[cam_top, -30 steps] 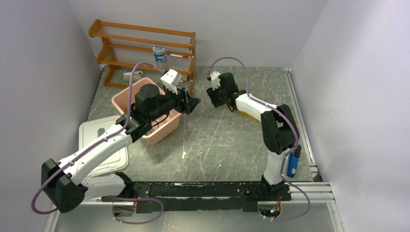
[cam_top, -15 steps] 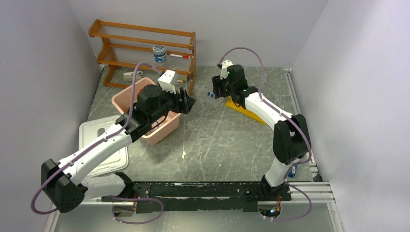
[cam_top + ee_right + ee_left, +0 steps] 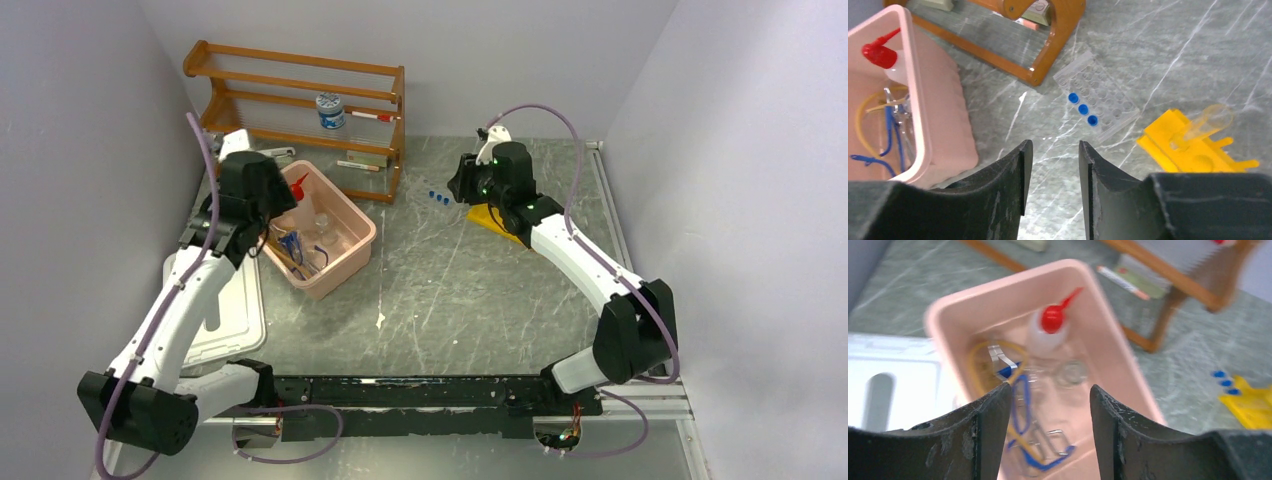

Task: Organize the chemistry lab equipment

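Pointing nozzle toward shelf (image 3: 1168, 276) — squeeze bottle (image 3: 1050, 331) (in bin (image 3: 1013, 282)).

Left arm (image 3: 190, 290): folded leftward, jaws parted, seemingly empty, view blurred. Right arm (image 3: 575, 255): extended far-centre, jaws parted narrower, empty.

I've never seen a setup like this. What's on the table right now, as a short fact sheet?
Pink bin: holds squeeze bottle, goggles, amber tubing
Clear tray: on the table, three blue-capped tubes in it
Yellow rack: beside the tray, one clear tube resting on it
Wooden shelf: at the back, small jar on it
Left gripper: open, above the bin
Right gripper: open, above the table near the tray
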Action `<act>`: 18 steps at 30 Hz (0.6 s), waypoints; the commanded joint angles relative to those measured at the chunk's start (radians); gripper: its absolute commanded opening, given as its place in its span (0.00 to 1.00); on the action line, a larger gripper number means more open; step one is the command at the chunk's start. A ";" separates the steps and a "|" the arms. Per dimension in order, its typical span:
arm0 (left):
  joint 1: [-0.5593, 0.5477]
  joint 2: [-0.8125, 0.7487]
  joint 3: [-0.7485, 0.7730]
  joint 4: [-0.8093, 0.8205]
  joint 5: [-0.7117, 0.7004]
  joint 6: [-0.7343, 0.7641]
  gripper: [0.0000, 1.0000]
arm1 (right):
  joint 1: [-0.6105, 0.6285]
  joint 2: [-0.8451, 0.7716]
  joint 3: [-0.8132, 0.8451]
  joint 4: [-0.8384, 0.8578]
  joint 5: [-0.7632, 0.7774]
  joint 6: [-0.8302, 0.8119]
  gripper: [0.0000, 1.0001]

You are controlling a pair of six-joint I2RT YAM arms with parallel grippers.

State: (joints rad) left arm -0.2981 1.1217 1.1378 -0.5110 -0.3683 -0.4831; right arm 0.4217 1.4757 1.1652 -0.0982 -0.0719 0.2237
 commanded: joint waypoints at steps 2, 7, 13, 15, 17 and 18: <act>0.206 -0.029 -0.018 -0.201 0.000 -0.001 0.62 | 0.003 -0.045 -0.046 0.036 -0.039 0.083 0.39; 0.388 -0.021 -0.166 -0.224 0.099 -0.024 0.64 | 0.007 -0.042 -0.050 0.026 -0.064 0.090 0.37; 0.527 0.033 -0.355 -0.132 0.219 -0.041 0.58 | 0.010 -0.055 -0.065 0.043 -0.084 0.093 0.35; 0.549 0.070 -0.398 -0.088 0.273 -0.041 0.55 | 0.010 -0.063 -0.077 0.052 -0.082 0.092 0.35; 0.558 0.115 -0.415 -0.054 0.308 -0.042 0.56 | 0.010 -0.074 -0.094 0.066 -0.082 0.094 0.35; 0.561 0.138 -0.413 -0.043 0.322 -0.042 0.57 | 0.011 -0.078 -0.103 0.075 -0.086 0.098 0.35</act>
State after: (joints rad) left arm 0.2417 1.2018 0.7357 -0.6476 -0.1684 -0.5148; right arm 0.4274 1.4384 1.0950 -0.0704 -0.1444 0.3111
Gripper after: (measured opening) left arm 0.558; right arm 0.352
